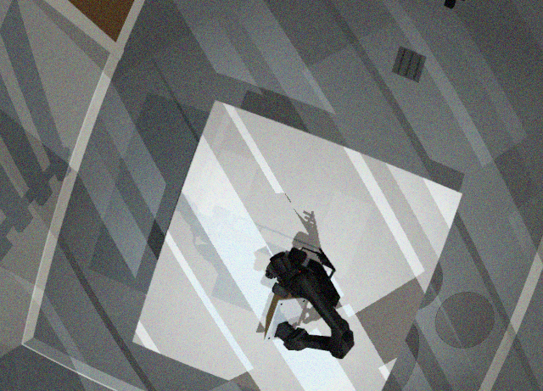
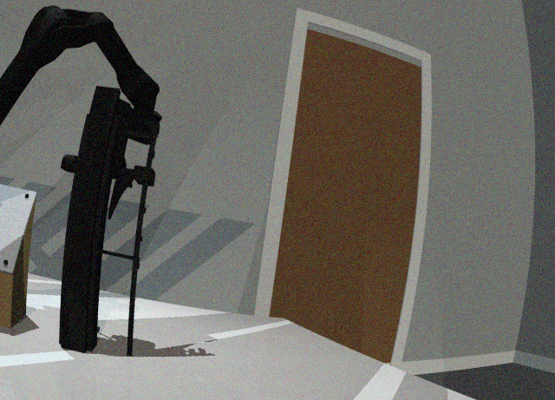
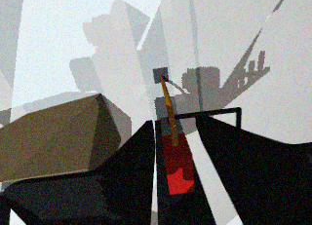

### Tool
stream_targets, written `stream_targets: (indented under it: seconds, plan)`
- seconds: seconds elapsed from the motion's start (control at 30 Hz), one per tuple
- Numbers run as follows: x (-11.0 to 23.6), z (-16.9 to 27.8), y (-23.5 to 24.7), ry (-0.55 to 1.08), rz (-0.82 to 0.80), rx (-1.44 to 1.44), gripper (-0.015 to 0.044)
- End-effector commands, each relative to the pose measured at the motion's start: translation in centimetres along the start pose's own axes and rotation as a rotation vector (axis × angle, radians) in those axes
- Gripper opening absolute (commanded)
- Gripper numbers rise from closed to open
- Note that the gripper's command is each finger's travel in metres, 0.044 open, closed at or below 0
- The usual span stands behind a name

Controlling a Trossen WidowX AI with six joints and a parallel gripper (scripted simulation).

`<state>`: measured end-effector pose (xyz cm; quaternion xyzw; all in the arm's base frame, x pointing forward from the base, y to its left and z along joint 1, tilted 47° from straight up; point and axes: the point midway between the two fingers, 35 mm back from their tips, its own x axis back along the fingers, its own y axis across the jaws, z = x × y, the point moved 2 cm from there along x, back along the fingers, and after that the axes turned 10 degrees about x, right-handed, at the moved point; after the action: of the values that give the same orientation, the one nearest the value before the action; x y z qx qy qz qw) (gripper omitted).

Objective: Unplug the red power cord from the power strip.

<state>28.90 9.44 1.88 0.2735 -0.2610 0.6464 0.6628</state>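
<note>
The red plug (image 3: 179,163) shows in the wrist view against the tall black column (image 3: 171,210) (image 2: 81,252) (image 1: 332,293), which seems to be the power strip. Its seating and sockets cannot be made out. An orange cord (image 3: 170,105) runs from the plug to a small grey block (image 3: 160,75). My gripper (image 3: 174,122) is partly open, with one finger on each side of the plug in the wrist view and nothing gripped. In the exterior view it is behind the column's upper part, with one finger pointing down. The top view hides the plug and fingertips under the arm.
A thin black rail with crossbars (image 2: 133,297) (image 3: 239,119) stands beside the column. A wooden block with a sloped white plate (image 2: 10,220) (image 1: 272,319) stands near the arm's base; its brown side (image 3: 49,142) is left in the wrist view. All stand on the pale table (image 1: 377,220).
</note>
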Motion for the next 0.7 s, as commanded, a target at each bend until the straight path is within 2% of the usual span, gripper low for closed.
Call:
stream_targets:
  seconds: [0.0,0.67]
  plan:
    - [0.2,0.4,0.0,0.017,-0.002,-0.001,0.016]
    - [0.3,3.1,0.4,0.018,-0.003,-0.001,0.016]
